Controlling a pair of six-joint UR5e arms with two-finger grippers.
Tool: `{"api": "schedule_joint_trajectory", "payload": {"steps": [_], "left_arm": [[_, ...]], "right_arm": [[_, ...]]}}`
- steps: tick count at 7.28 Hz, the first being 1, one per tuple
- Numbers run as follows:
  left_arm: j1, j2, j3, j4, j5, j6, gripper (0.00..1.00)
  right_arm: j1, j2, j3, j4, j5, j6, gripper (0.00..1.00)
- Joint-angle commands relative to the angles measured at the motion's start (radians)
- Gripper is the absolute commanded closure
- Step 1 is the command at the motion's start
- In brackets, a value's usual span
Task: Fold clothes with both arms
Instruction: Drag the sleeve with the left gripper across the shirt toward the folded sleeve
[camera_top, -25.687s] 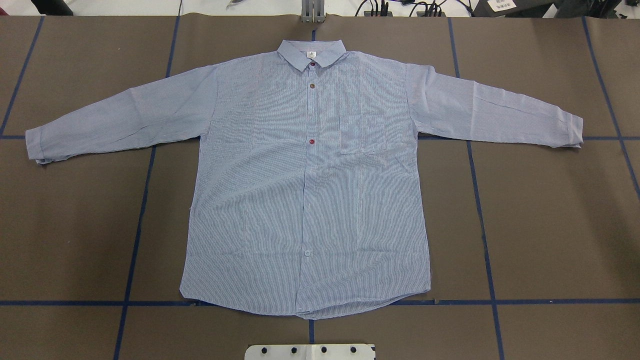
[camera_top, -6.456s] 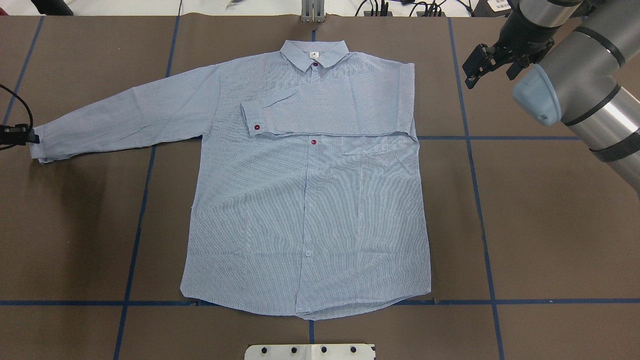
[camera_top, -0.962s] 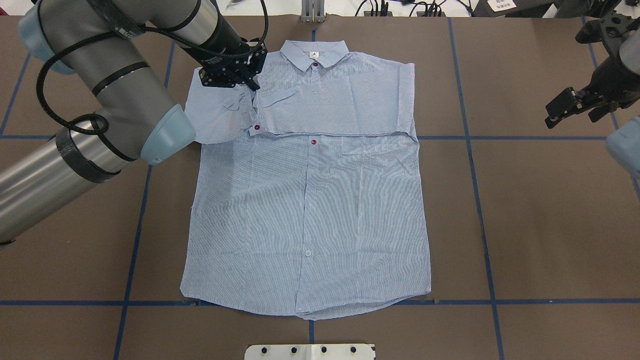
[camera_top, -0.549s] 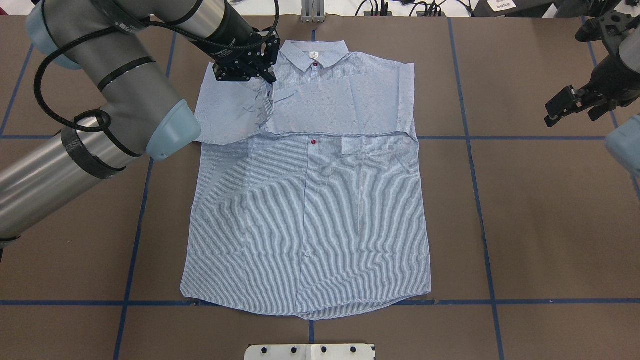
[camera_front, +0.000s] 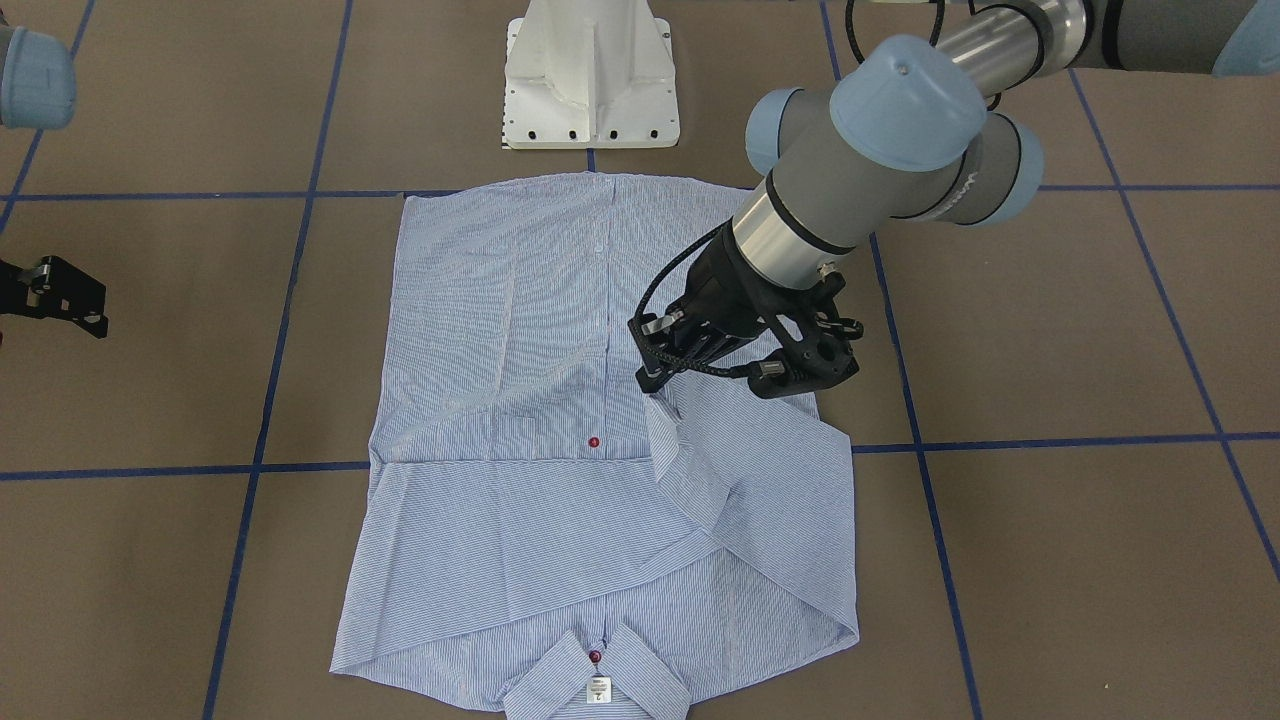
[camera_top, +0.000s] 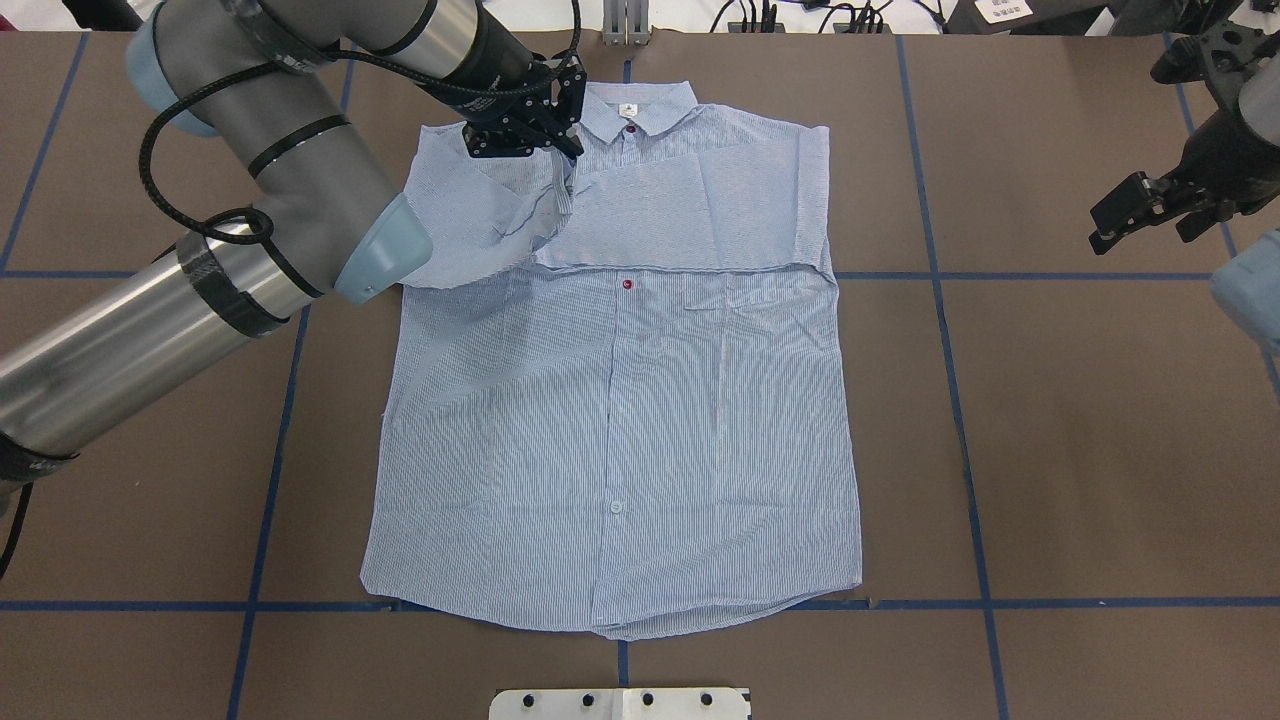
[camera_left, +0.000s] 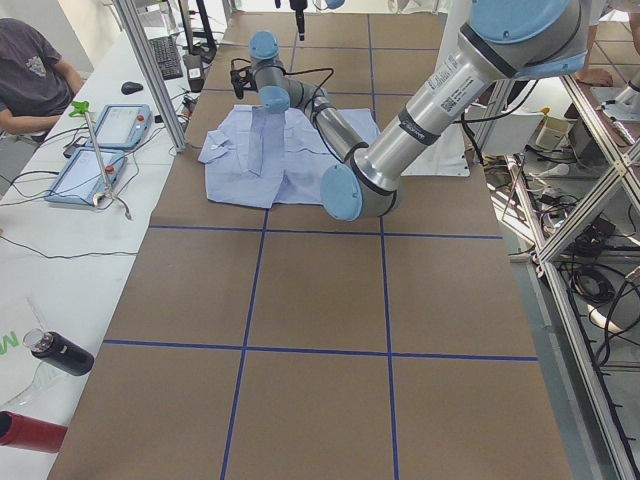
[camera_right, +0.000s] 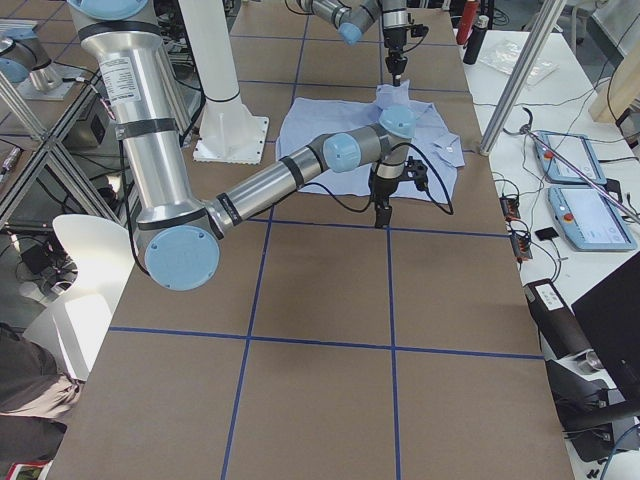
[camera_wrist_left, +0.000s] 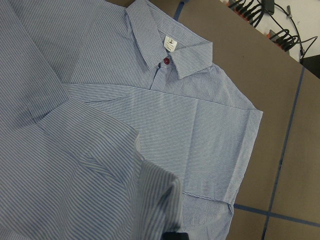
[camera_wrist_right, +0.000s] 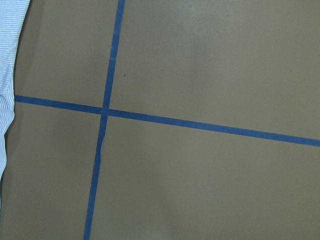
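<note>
we've got the shirt (camera_top: 620, 430) flat and front up mid table (camera_top: 1050, 450), collar (camera_top: 628, 100) on the far side from the robot, folded sleeve (camera_top: 690, 215) lying across the chest. left gripper (camera_top: 565, 155) is clamped on the end of the lifted sleeve (camera_top: 470, 220), holding it above the chest just beside the collar. right gripper (camera_top: 1100, 230) hangs well off to the side over the table, fingers look apart, gripping nothing

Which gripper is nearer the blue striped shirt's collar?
Left. The left gripper holds the sleeve right beside the collar; the right gripper hangs far off, beyond the shirt's side.
</note>
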Motion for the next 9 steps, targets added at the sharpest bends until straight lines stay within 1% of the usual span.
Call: {"api": "schedule_joint_trajectory", "payload": {"steps": [1, 2, 4, 5, 7, 8, 9], "left_arm": [[0.002, -0.086, 0.102, -0.094, 0.0, -0.077, 1.0], [0.004, -0.1, 0.103, -0.094, 0.0, -0.115, 1.0], [0.045, -0.094, 0.13, -0.12, 0.003, -0.111, 1.0], [0.08, -0.09, 0.164, -0.182, 0.012, -0.121, 1.0], [0.1, -0.088, 0.214, -0.262, 0.023, -0.126, 1.0], [0.14, -0.088, 0.218, -0.269, 0.1, -0.126, 1.0], [0.175, -0.088, 0.246, -0.316, 0.159, -0.125, 1.0]], "right_arm": [[0.0, -0.004, -0.008, 0.001, -0.006, -0.003, 0.0], [0.0, -0.002, -0.004, 0.0, -0.004, 0.002, 0.0], [-0.001, 0.004, -0.018, 0.002, -0.007, 0.0, 0.0], [-0.001, 0.004, -0.008, 0.002, -0.007, 0.01, 0.0], [-0.001, 0.002, -0.014, 0.002, -0.007, 0.004, 0.0], [-0.001, 0.001, -0.013, 0.0, -0.006, 0.004, 0.0], [-0.003, 0.002, -0.018, 0.0, -0.006, 0.01, 0.0]]}}
